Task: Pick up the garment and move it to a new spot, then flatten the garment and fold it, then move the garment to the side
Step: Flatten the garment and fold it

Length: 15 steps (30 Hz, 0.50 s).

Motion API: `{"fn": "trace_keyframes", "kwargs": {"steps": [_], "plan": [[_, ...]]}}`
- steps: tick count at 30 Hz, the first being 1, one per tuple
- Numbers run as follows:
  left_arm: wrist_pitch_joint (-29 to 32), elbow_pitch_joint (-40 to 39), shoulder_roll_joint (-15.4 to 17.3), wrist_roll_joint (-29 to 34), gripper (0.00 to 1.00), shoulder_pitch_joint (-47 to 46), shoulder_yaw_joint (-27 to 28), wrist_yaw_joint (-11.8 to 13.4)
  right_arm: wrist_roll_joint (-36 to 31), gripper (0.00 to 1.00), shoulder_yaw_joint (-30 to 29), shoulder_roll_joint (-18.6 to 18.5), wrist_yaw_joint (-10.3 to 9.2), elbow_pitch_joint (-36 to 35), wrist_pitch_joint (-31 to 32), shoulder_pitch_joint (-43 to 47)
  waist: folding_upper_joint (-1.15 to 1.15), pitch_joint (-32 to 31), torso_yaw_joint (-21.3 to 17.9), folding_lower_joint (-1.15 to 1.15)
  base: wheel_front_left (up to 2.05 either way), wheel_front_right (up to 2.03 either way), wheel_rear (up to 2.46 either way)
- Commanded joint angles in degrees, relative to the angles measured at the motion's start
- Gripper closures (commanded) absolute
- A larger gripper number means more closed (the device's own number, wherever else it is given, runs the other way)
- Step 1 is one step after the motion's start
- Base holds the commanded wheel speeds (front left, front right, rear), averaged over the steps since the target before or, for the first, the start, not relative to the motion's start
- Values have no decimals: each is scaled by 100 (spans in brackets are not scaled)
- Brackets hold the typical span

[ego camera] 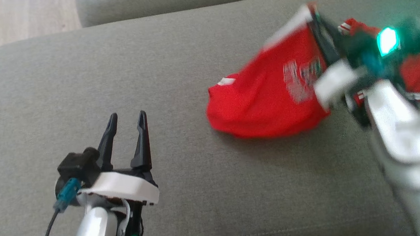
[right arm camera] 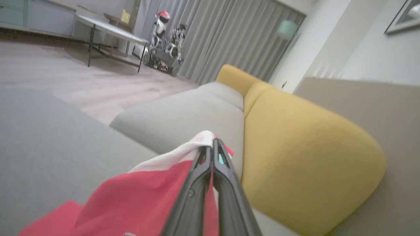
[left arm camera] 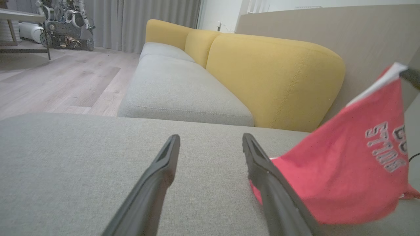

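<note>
One corner of garment (ego camera: 266, 97) pinched shut in my right gripper (right arm camera: 213, 144), lifted for carrying; left gripper (ego camera: 127, 120) hung open, spare.

We are seeing a grey sofa cushion (ego camera: 159, 69); a red garment (ego camera: 262, 105) is resting partly on its right side.

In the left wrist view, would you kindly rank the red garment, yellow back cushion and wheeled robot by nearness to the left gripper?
From the left gripper:
1. Red garment, close beside it, on the right.
2. Yellow back cushion, ahead, right.
3. Wheeled robot, far left, across the room.
</note>
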Motion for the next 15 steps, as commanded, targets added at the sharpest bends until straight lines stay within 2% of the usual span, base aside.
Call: {"fn": "trace_keyframes", "kwargs": {"steps": [1, 5, 9, 12, 15], "plan": [[-69, -178, 24, -68, 0, -84, 154, 41, 77, 100, 180, -11, -5, -158, -15, -423, 0, -50, 57, 0, 0, 0, 0], [-69, -215, 22, -251, 0, -42, 27, 139, 252, 100, 612, -7, -5, 164, -368, -1542, 0, -147, 189, 0, 0, 0, 0], [-69, -282, 22, -346, 0, 9, 9, 257, 338, 100, 534, 173, -5, 339, -950, -2275, 0, -197, 296, 0, 0, 0, 0], [-69, -331, 21, -385, 0, 60, 44, 309, 316, 100, 300, 298, -5, 248, -1199, -2334, 0, -191, 333, 0, 0, 0, 0], [-69, -361, 21, -403, 0, 81, 39, 327, 191, 100, 296, 280, -5, 245, -1250, -1800, 0, -162, 370, 0, 0, 0, 0]]}}
